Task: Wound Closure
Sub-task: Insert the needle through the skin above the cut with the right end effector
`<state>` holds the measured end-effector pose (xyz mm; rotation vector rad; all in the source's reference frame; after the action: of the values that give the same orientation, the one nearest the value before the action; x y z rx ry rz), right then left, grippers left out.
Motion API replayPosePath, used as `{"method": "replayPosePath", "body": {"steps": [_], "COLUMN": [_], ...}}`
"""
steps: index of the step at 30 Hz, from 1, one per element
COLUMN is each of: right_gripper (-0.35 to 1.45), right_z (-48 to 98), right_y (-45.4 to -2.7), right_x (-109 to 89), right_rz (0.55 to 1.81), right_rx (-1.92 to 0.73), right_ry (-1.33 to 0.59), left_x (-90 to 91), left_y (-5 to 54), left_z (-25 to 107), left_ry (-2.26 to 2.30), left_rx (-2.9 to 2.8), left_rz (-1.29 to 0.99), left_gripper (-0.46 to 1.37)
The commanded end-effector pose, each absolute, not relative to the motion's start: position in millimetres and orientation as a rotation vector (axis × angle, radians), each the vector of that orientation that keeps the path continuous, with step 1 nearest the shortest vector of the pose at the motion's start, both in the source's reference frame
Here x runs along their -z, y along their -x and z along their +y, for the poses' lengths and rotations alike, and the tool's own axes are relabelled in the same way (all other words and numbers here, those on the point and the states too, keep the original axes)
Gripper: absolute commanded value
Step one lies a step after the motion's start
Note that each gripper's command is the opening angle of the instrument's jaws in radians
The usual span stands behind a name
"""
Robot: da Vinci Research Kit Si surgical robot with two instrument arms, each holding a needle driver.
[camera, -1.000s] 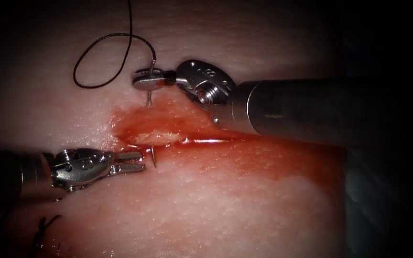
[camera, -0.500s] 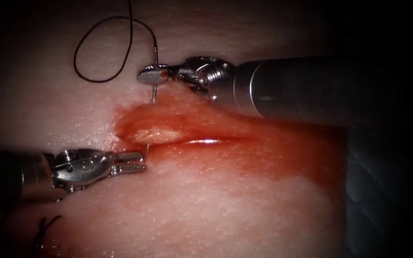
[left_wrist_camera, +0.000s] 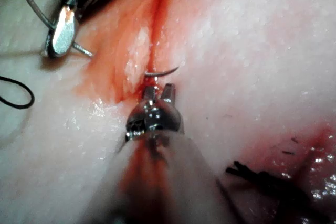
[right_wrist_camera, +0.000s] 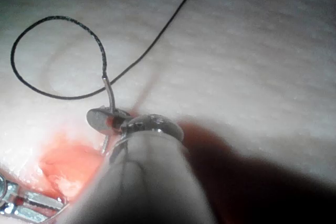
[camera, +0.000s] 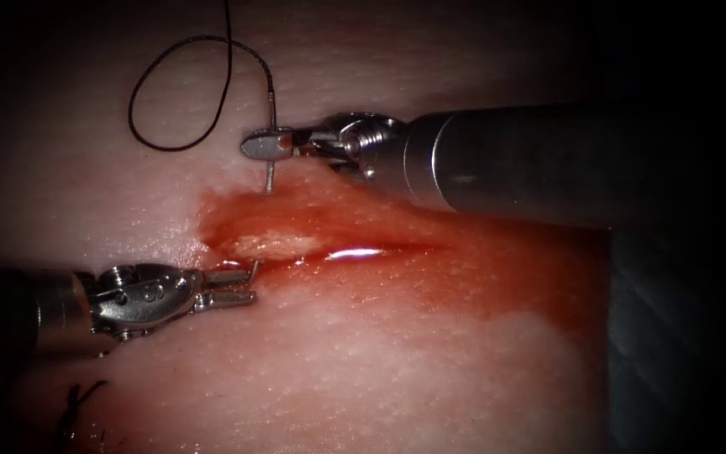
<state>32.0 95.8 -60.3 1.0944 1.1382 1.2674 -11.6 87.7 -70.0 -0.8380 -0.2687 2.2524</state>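
The right claw (camera: 264, 145) gripped the needle (camera: 270, 175) near its thread end, the body buried in the tissue (camera: 430, 361) and the tip emerging at the cut (camera: 296, 245). The left claw (camera: 237, 286), slightly parted and holding nothing, waited beside the tip. The thread (camera: 174, 92) lay looped, undrawn; the cut gaped, unclosed.

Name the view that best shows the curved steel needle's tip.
Left wrist view: the curved steel needle's tip arcs clear of the tissue before the left tool. Endoscope view shows a short glint; right wrist view shows its thread end.
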Motion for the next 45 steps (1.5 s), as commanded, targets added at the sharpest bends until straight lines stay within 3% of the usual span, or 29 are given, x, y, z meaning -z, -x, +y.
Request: {"method": "replayPosePath", "body": {"steps": [1, 12, 16, 17, 18, 19, 21, 24, 26, 31, 43, 44, 45], "right_gripper": [-0.35, -0.35, -0.35, -0.14, -0.04, 0.46, 0.79, 1.03, 1.08, 1.12, 0.96, 0.87, 0.38], "right_z": [95.5, 92.5, 94.5, 95.3, 95.4, 96.4, 97.4, 98.5, 99.3, 100.8, 101.0, 101.0, 101.0], "right_y": [-32.2, -33.2, -32.9, -32.8, -32.8, -32.7, -32.7, -32.7, -32.7, -32.5, -31.7, -31.6, -31.4], "right_x": [60.7, 63.2, 62.6, 62.3, 62.2, 61.7, 61.3, 60.8, 60.6, 60.8, 61.1, 61.1, 61.1], "right_rz": [1.131, 1.071, 1.219, 1.265, 1.277, 1.332, 1.356, 1.379, 1.392, 1.396, 1.403, 1.399, 1.399], "right_rx": [-1.267, -1.280, -1.204, -1.185, -1.174, -1.096, -1.030, -0.961, -0.921, -0.888, -0.861, -0.858, -0.841], "right_ry": [-1.106, -1.109, -0.965, -0.932, -0.918, -0.824, -0.748, -0.666, -0.619, -0.576, -0.555, -0.548, -0.518], "left_x": [70.0, 70.1, 70.1, 70.1, 70.1, 70.1, 70.1, 70.1, 70.1, 70.1, 70.2, 70.2, 70.2], "left_y": [11.6, 11.7, 11.7, 11.7, 11.7, 11.7, 11.7, 11.7, 11.6, 11.6, 11.6, 11.6, 11.6], "left_z": [87.7, 87.7, 87.7, 87.7, 87.7, 87.7, 87.7, 87.7, 87.7, 87.7, 87.6, 87.6, 87.6], "left_ry": [0.838, 0.838, 0.838, 0.838, 0.838, 0.838, 0.838, 0.838, 0.839, 0.839, 0.840, 0.840, 0.840], "left_rx": [-2.252, -2.252, -2.251, -2.251, -2.251, -2.251, -2.251, -2.251, -2.257, -2.257, -2.257, -2.257, -2.257], "left_rz": [-0.271, -0.272, -0.271, -0.271, -0.271, -0.271, -0.271, -0.272, -0.269, -0.269, -0.269, -0.269, -0.269], "left_gripper": [0.06, 0.05, 0.04, 0.04, 0.04, 0.04, 0.03, 0.03, 0.03, 0.02, 0.02, 0.02, 0.02]}}
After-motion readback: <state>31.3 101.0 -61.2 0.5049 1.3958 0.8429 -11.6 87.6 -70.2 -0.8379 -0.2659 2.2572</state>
